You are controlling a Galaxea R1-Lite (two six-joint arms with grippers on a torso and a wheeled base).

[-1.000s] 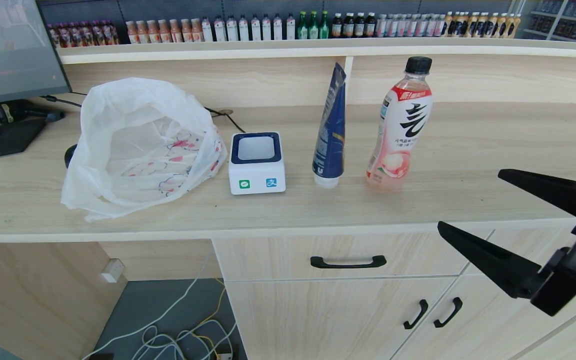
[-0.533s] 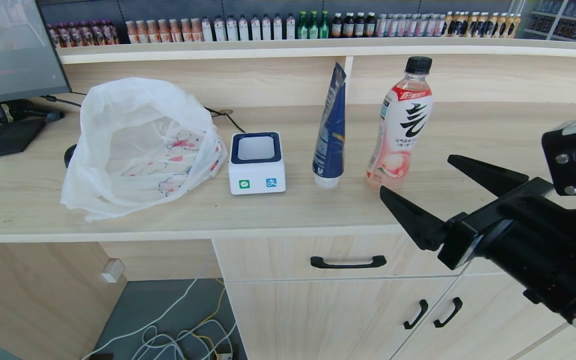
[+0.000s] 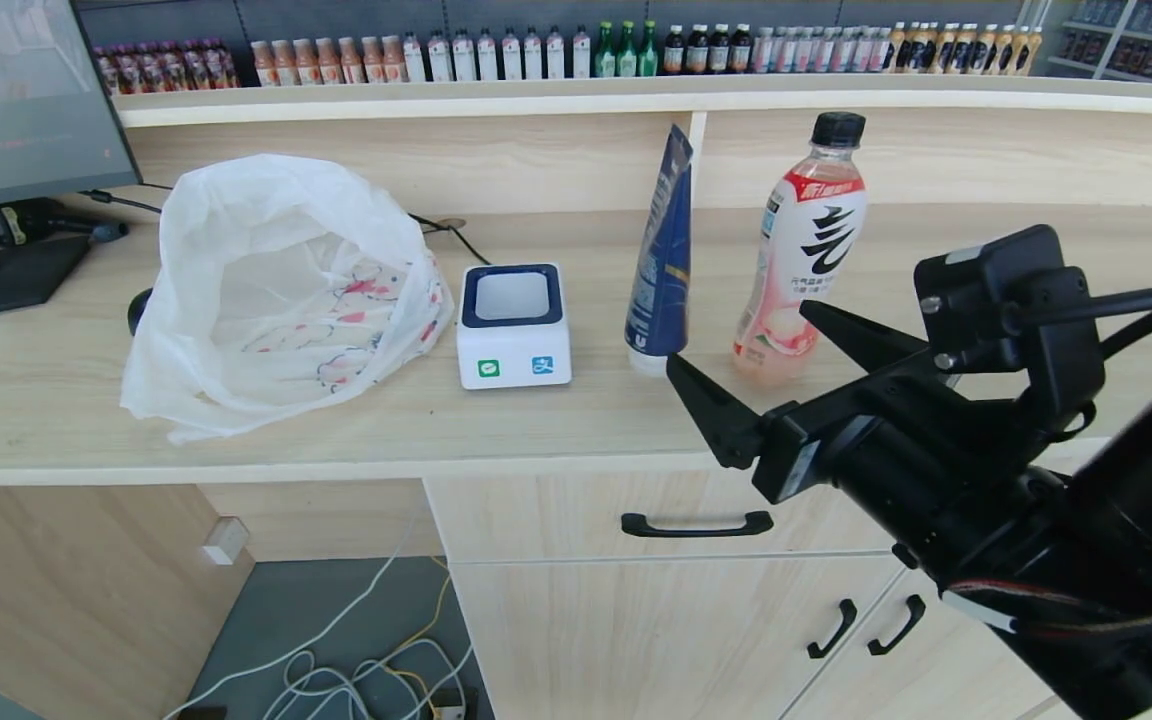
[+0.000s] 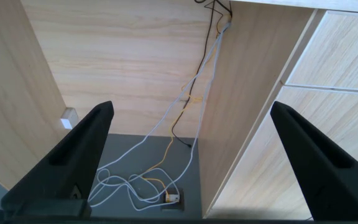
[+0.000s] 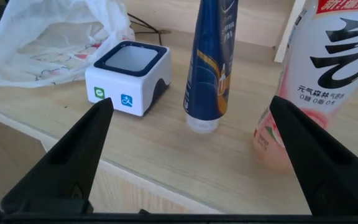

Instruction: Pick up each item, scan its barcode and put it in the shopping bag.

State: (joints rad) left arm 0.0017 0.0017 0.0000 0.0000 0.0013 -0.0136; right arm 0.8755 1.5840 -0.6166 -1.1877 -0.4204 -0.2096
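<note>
On the wooden counter [image 3: 356, 420] a blue tube [image 3: 660, 262] [image 5: 211, 67] stands upright on its cap. To its right is a pink drink bottle [image 3: 799, 250] [image 5: 316, 87] with a black cap. A white scanner box [image 3: 514, 325] [image 5: 129, 77] sits left of the tube, and the white shopping bag [image 3: 276, 290] [image 5: 48, 34] lies open beside it. My right gripper [image 3: 741, 350] [image 5: 191, 149] is open, at the counter's front edge just before the tube and bottle, holding nothing. My left gripper [image 4: 191, 155] is open below the counter, facing the floor cables.
A monitor [image 3: 21, 95] on a black stand occupies the far left of the counter. A raised back ledge [image 3: 636, 100] runs behind the items, with rows of bottles beyond. Drawers with black handles [image 3: 696, 524] lie under the counter's edge.
My right gripper has travelled from the lower right leftward along the counter, now reaching its front edge near the tube and bottle. The items have stayed put.
</note>
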